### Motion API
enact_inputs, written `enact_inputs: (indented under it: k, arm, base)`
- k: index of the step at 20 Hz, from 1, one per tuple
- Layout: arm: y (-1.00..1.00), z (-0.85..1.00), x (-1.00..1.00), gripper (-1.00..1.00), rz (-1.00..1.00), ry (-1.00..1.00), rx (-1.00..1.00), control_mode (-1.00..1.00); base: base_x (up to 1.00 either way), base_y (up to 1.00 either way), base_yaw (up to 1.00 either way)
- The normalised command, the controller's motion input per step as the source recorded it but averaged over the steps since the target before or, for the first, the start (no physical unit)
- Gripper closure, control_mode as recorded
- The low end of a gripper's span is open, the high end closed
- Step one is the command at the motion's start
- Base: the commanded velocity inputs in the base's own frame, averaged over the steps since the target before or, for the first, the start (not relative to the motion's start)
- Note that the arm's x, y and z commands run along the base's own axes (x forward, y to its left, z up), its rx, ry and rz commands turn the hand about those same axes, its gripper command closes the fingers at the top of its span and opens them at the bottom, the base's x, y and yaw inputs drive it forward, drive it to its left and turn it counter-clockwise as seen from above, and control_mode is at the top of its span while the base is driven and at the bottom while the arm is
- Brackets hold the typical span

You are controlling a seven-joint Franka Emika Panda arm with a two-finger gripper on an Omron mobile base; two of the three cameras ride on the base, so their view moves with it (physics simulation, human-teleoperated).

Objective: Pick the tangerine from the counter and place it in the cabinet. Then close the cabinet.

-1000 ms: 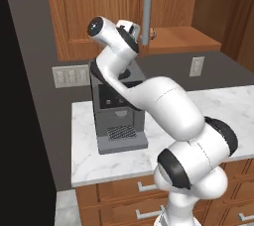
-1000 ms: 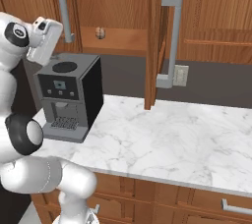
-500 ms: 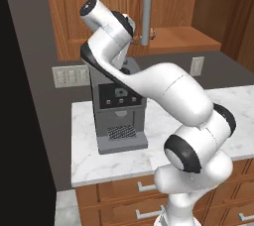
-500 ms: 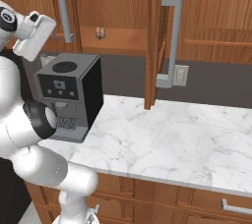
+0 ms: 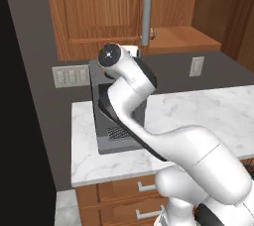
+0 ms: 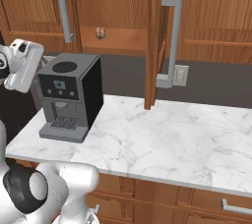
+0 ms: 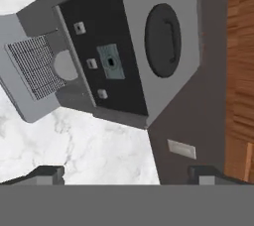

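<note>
The gripper (image 7: 126,173) hangs above the coffee machine (image 6: 69,95), fingertips (image 7: 47,173) spread wide at the bottom corners of the hand view with nothing between them, so it's released and empty. It looks down on the machine's top and front panel, marble to one side. And the tangerine (image 6: 100,33)? It sits on the shelf of the cabinet (image 6: 113,41), a small orange-brown ball just beside the long grey bar handle (image 6: 63,9) of the left door. So the fruit looks delivered, and the job left is the doors: the right door (image 6: 155,41) stands swung out, edge-on over the tabletop (image 6: 162,134). That door is a stiff wooden panel on hinges, likely light to swing. I'd push flat on its face near the handle (image 6: 170,41), where leverage is best. The tangerine may roll if jolted.
</note>
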Motion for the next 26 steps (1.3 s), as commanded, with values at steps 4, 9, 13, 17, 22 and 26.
enact_inputs:
  k: [4,9,13,17,22,26]
  arm:
    - [-0.67,-0.06,-1.0,-1.0,0.24,-0.23,0.05,-1.0]
    - [-0.82,0.0,-0.95,-1.0,0.19,-0.11,0.13,-1.0]
    - [-0.85,0.0,-0.7,-1.0,0.09,-0.02,0.16,-1.0]
    - [-0.84,0.0,-0.77,-1.0,0.03,0.0,0.2,-1.0]
    - [-0.81,0.0,-0.89,-1.0,0.01,0.0,0.18,-1.0]
    - [-0.85,-0.06,-0.83,-1.0,0.01,-0.01,0.12,-1.0]
  base:
    - [0.0,0.0,0.0]
    - [0.0,0.0,0.0]
    - [0.0,0.0,0.0]
    - [0.0,0.0,0.0]
    - [0.0,0.0,0.0]
    - [0.0,0.0,0.0]
